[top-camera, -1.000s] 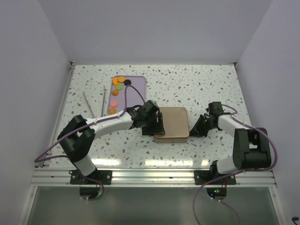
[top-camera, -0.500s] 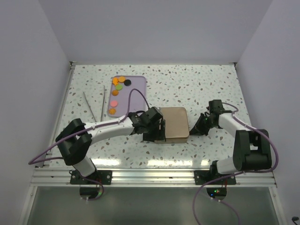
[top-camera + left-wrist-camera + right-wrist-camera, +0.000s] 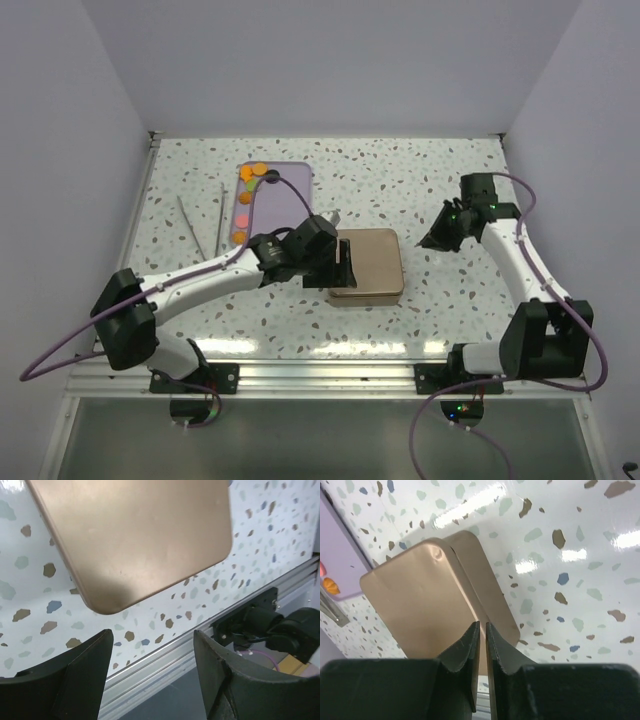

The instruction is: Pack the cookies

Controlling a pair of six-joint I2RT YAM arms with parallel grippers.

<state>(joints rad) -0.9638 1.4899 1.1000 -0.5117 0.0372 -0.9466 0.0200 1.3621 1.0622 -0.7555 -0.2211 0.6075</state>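
The cookies [image 3: 253, 175] lie in a column on the lilac tray [image 3: 290, 192] at the back left: mostly orange, with pink, green and one black. A shut gold tin [image 3: 368, 262] sits mid-table. My left gripper [image 3: 343, 264] hovers at the tin's left edge. In the left wrist view it [image 3: 153, 631] is open and empty, the tin [image 3: 140, 535] just beyond its fingertips. My right gripper [image 3: 436, 238] hangs raised, right of the tin and apart from it. Its jaws [image 3: 480, 625] are shut on nothing, pointing at the tin [image 3: 420, 600].
Two thin metal sticks [image 3: 200, 220] lie left of the tray. White walls close in the speckled table on three sides. The aluminium rail [image 3: 165, 655] with the arm bases runs along the near edge.
My right gripper has lifted away from the tin's right side and drawn back to the far right. The left arm has swung its elbow outward, its gripper staying at the tin's left edge.
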